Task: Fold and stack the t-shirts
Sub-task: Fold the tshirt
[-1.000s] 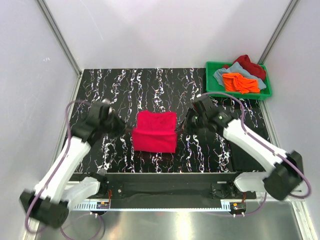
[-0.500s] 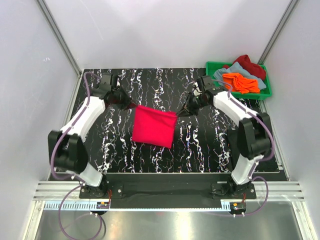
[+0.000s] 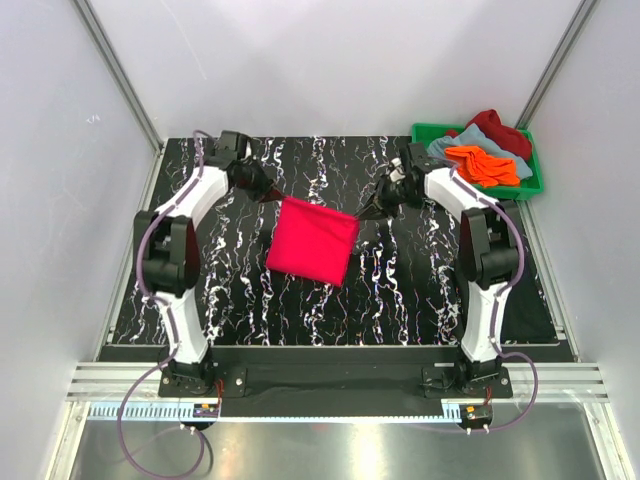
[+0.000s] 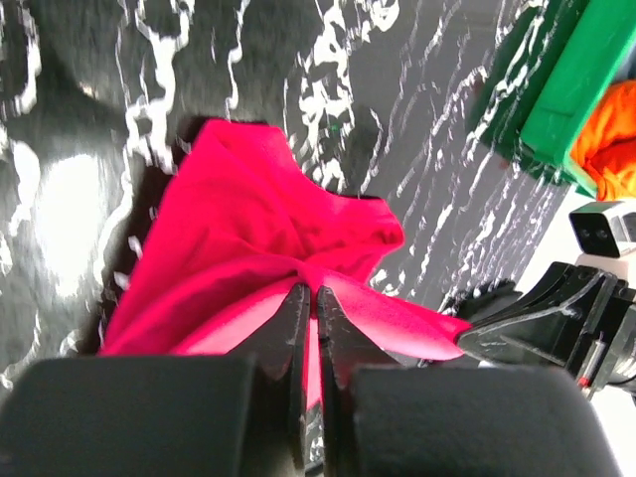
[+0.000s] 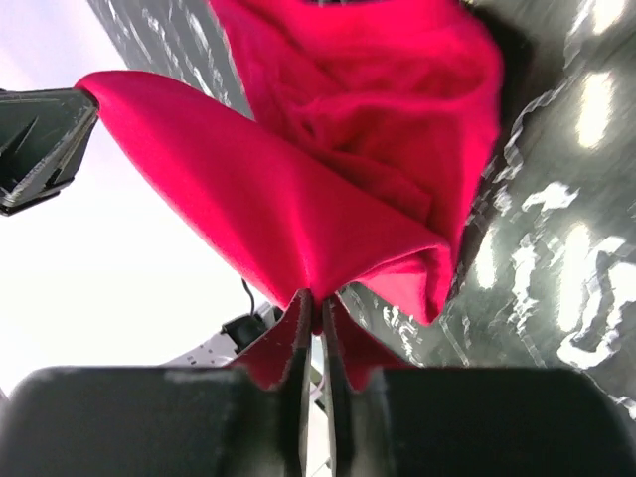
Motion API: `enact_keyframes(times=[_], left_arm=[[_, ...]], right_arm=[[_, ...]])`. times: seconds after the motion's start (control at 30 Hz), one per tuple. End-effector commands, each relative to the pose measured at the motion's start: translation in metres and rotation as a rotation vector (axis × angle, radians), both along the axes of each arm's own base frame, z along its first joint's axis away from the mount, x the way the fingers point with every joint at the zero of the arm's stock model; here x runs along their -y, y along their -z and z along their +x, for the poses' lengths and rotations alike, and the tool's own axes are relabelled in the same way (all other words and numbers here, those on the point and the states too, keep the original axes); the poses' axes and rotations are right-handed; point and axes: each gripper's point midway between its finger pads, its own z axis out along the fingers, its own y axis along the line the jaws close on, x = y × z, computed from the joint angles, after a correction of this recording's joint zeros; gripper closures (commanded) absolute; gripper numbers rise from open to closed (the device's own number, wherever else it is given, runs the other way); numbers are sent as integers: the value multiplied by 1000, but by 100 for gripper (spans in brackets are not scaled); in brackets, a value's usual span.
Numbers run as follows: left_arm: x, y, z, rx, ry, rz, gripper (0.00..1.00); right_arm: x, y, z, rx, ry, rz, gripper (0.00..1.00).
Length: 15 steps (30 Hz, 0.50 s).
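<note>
Top view: pinkish-red t-shirt (image 3: 312, 240) folded, strung between left gripper (image 3: 270, 196) and right gripper (image 3: 363, 214), over mid desk (image 3: 400, 290).
Left wrist: jaws clenched on one shirt corner; cloth soft, light, limp.
Right wrist: jaws clenched on doubled corner; likely best held at corners, all layers pinched.

Black white-veined tabletop (image 3: 400, 300); plain pale walls (image 3: 330, 60); aluminium corner posts (image 3: 118, 80); glare spots.

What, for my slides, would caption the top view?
Left gripper and right gripper pinch corners of the red t-shirt.
</note>
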Motion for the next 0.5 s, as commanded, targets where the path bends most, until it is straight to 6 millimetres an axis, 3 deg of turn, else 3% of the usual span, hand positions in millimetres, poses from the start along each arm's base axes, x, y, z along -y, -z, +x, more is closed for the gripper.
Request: enact_keyframes(times=[0.0, 0.03, 0.07, 0.1, 0.13, 0.17, 0.23, 0.27, 0.33, 0.37, 0.43, 0.47], left_arm=[[-7, 3, 38, 81, 38, -2, 88], [-7, 6, 43, 82, 62, -26, 82], [-5, 9, 50, 96, 92, -31, 78], [-3, -1, 63, 131, 133, -25, 73], [-1, 19, 67, 85, 167, -41, 66], [-1, 20, 72, 83, 189, -28, 65], [-16, -3, 76, 123, 208, 79, 65], [-23, -15, 76, 157, 202, 121, 66], [-40, -25, 69, 191, 173, 224, 65], [-42, -51, 63, 252, 168, 235, 65], [-38, -46, 43, 232, 191, 207, 65], [-34, -65, 37, 291, 193, 181, 65]], right_arm=[[10, 1, 23, 9, 16, 26, 85], [18, 16, 30, -21, 33, 25, 80], [22, 16, 41, -4, 42, 24, 78], [27, 20, 47, -8, 57, 13, 75], [37, 28, 56, 6, 73, -19, 72], [43, 18, 68, 59, 76, -44, 70], [64, 25, 71, 79, 63, -177, 59], [71, 10, 83, 136, 64, -215, 57], [86, 7, 80, 141, 48, -315, 56], [87, 0, 81, 176, 29, -328, 56], [77, -16, 75, 214, 10, -301, 55], [71, -11, 68, 197, -3, -277, 54]])
